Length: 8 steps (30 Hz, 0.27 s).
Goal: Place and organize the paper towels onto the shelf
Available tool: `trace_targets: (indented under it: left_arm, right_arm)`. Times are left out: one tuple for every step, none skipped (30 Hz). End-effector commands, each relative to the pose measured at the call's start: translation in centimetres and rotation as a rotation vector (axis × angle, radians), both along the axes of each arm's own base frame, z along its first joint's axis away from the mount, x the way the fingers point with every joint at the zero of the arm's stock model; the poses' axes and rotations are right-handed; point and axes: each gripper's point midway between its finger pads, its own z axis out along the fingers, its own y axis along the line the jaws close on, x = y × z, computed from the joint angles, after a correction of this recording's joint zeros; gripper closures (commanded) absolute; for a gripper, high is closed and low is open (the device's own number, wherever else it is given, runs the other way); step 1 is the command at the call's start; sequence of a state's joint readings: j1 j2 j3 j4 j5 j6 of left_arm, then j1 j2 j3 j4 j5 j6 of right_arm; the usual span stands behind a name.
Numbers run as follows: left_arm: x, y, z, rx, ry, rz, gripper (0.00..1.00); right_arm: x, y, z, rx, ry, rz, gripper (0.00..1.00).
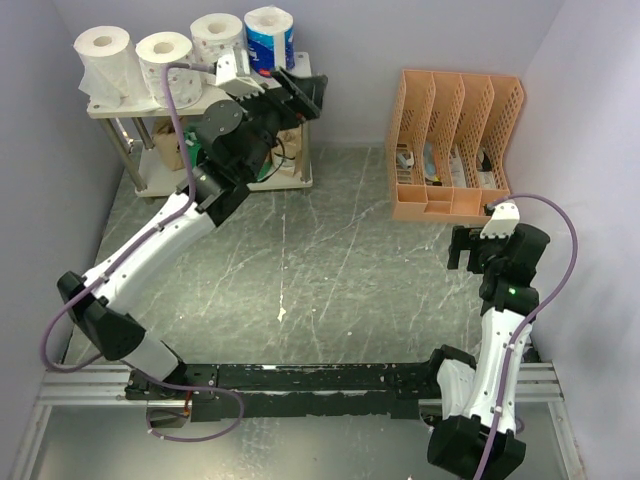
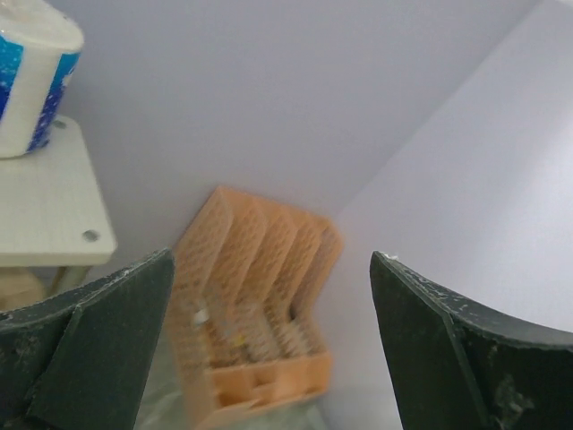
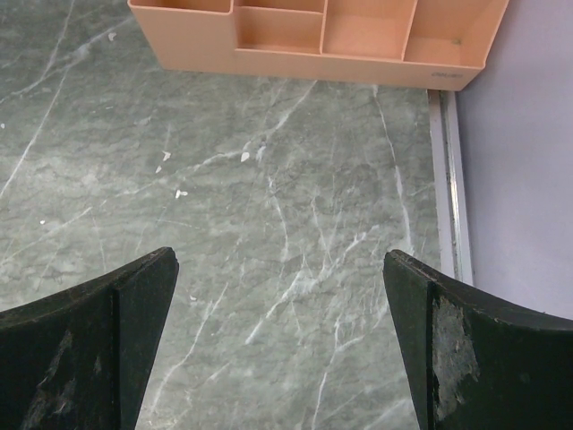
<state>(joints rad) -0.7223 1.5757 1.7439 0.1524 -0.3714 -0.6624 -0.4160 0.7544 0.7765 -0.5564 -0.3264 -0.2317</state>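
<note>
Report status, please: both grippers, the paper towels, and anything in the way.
Left gripper open, empty, beside shelf. Right gripper open, empty, above table. Four paper towels on top board. Left arm hides much of lower tier.

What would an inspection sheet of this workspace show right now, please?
Surface: table, green marbled, with white flecks.
Job's things: four rolls on the shelf's top board, blue roll rightmost; lower tier partly hidden by the left arm.
Clutter: orange organizer at far right.
Grippers: left gripper open, empty, by the shelf's right end; right gripper open, empty, over bare table.
Cables: purple cables looped along both arms.
Surroundings: pale walls; rail at near edge.
</note>
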Motion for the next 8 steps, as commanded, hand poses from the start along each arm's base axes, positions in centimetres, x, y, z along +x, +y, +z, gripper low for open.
trace_targets:
  left_arm:
    - [-2.2, 0.3, -3.7, 0.436, -0.11, -0.049, 0.0]
    - [-2.7, 0.8, -4.9, 0.489, -0.1, -0.052, 0.0]
    - [-3.3, 1.5, -6.0, 0.533, -0.087, -0.052, 0.0]
    - [-3.9, 2.1, -6.8, 0.567, -0.08, -0.054, 0.0]
    - [-4.6, 2.7, -7.9, 0.603, -0.072, -0.064, 0.0]
    - [-5.5, 3.1, -8.5, 0.632, -0.077, -0.081, 0.0]
    - [-6.3, 3.6, -9.4, 0.664, -0.077, -0.096, 0.0]
    - [-7.0, 3.9, -10.8, 0.696, -0.067, -0.114, 0.0]
  right_arm:
    - [0.1, 0.0, 0.2, 0.001, -0.014, 0.003, 0.0]
    - [0.0, 0.0, 0.2, 0.001, -0.015, 0.005, 0.0]
    - [0.0, 0.1, 0.3, -0.001, -0.019, 0.011, 0.0]
    - [-0.1, 0.2, 0.2, 0.0, -0.027, 0.013, 0.0]
    - [0.0, 0.1, 0.4, -0.007, -0.046, 0.003, 0.0]
    - [0.1, -0.2, 0.8, -0.008, -0.065, -0.021, 0.0]
    - [0.2, -0.7, 1.3, -0.008, -0.077, -0.059, 0.0]
    - [0.2, -1.0, 1.5, -0.007, -0.078, -0.08, 0.0]
